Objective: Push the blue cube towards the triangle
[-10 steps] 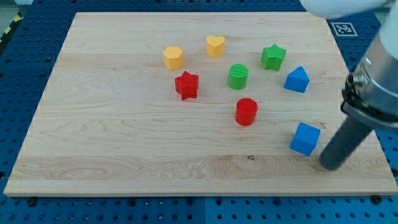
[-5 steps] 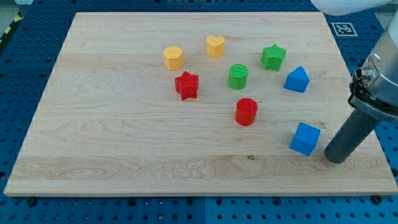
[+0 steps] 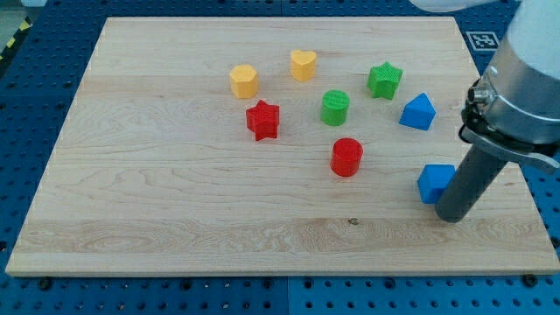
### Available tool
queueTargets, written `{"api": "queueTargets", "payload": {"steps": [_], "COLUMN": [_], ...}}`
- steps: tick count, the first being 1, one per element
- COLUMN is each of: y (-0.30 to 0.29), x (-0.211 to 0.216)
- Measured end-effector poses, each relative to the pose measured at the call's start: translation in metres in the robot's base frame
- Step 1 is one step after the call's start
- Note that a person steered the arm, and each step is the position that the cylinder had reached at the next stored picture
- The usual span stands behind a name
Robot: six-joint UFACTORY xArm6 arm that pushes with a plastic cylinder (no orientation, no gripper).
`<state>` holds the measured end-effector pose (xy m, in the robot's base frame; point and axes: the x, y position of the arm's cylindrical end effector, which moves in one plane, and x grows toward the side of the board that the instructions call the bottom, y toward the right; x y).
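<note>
Blue cube [image 3: 434,182] sat near board's right edge, below blue triangle [image 3: 418,112]. My tip [image 3: 451,216], bare rod holding nothing, touched cube's lower right. Cube looked light, rigid, slippery; best pushed squarely from bottom face.

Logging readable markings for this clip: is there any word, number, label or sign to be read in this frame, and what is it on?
No words, numbers or brand names can be read.
Fiducial marker: a black-and-white square pattern, no letters, beside the wooden board at the view's top right.
Striped yellow-black tape: no text, at the view's left edge.
</note>
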<state>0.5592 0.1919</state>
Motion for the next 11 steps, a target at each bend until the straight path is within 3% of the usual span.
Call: {"api": "queueTargets", "payload": {"steps": [2, 5, 8, 11], "y": [-0.037, -0.033, -0.012, -0.012], "x": [-0.009, -0.029, -0.011, -0.038]}}
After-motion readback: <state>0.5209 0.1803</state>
